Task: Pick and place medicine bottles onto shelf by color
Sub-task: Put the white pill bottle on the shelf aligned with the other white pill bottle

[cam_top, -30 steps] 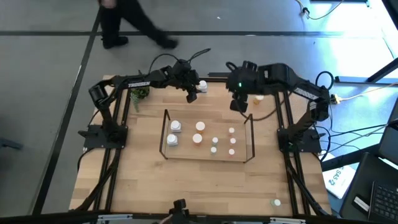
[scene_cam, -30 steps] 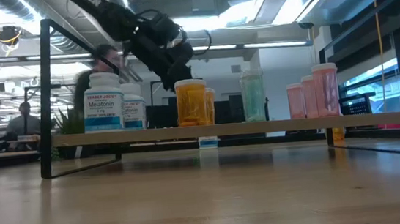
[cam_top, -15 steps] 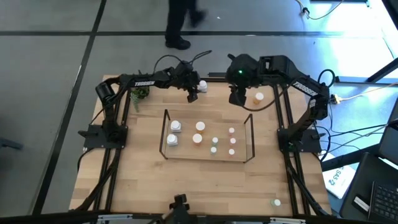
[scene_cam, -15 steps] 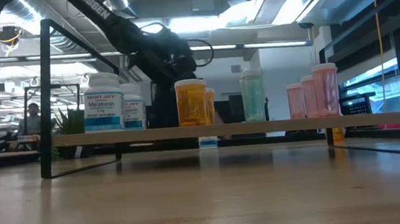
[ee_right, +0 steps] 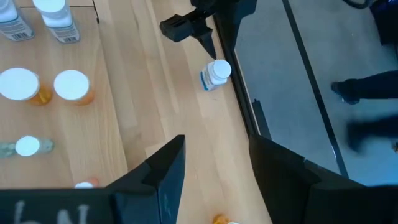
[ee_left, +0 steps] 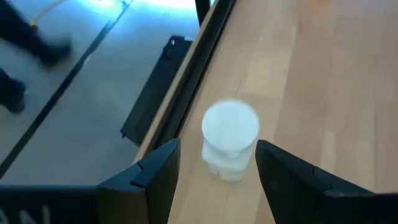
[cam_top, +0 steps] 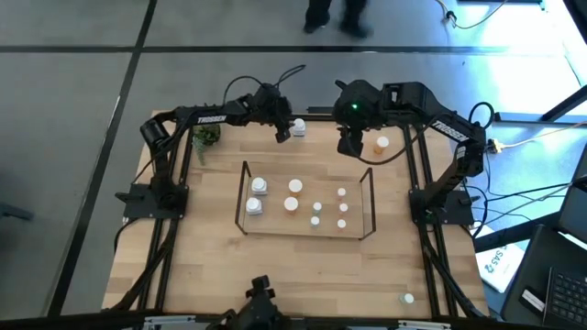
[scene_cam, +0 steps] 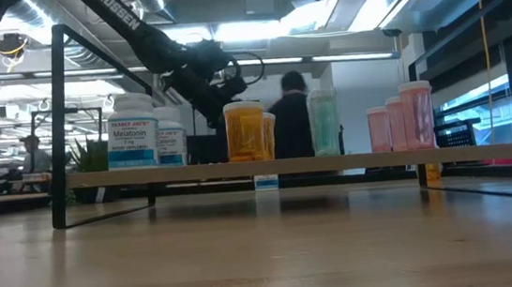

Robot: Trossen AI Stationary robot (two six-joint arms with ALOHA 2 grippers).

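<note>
A small white bottle [cam_top: 298, 126] with a white cap stands upright on the table by the far edge. My left gripper [cam_top: 283, 134] is low beside it and open. In the left wrist view its fingers [ee_left: 158, 171] stand on either side of the bottle [ee_left: 230, 134] without touching. My right gripper [cam_top: 349, 147] hangs open high above the table's far right, near an orange bottle [cam_top: 381, 144] standing on the wood. The wire shelf [cam_top: 244, 197] at mid-table carries white [scene_cam: 132, 130], orange [scene_cam: 244, 130], teal [scene_cam: 324, 123] and pink [scene_cam: 417, 114] bottles.
A small green plant [cam_top: 206, 137] sits at the far left corner. One small bottle [cam_top: 407, 298] stands near the table's near right corner. The black table frame [ee_left: 186, 81] runs just behind the white bottle. A person [cam_top: 335, 14] walks past beyond the far edge.
My left gripper has come down and moved in toward the white bottle at the far edge, staying open. My right arm has swung a little toward the far edge, uncovering more of the orange bottle. A person has walked across behind the table.
</note>
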